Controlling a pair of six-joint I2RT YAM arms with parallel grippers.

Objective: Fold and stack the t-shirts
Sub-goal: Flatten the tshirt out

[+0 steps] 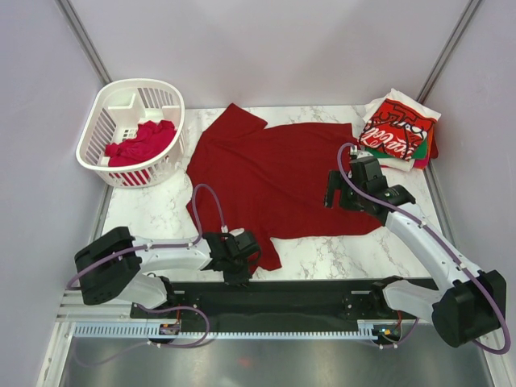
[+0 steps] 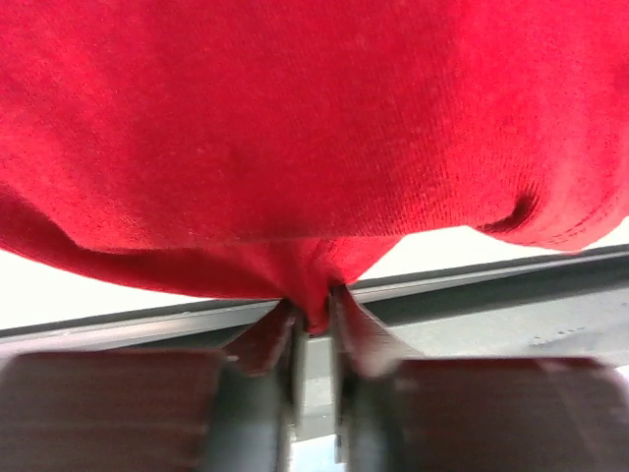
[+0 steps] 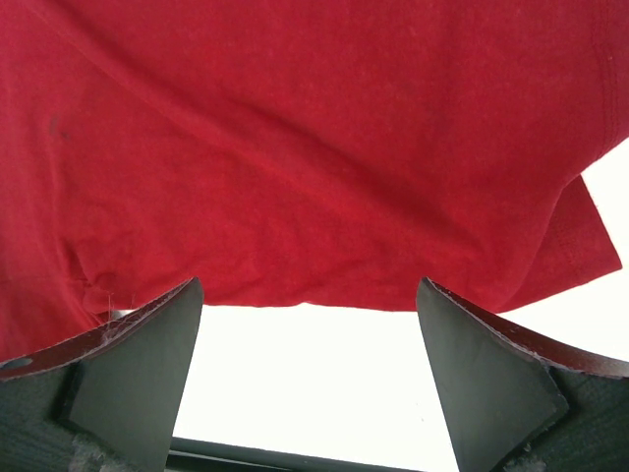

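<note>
Hem of the dark red t-shirt (image 1: 274, 173) sits clamped in the left gripper (image 1: 239, 274) at lower centre, cloth running up-right to the right gripper (image 1: 337, 193), wide open.

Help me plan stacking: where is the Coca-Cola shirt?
Top view: the Coca-Cola shirt tops the stack at the table's far right corner, beyond the right end effector.

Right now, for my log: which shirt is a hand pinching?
The dark red shirt spread mid-table; the left hand pinches its near edge. The basket's crumpled shirt and folded stack lie free.
</note>
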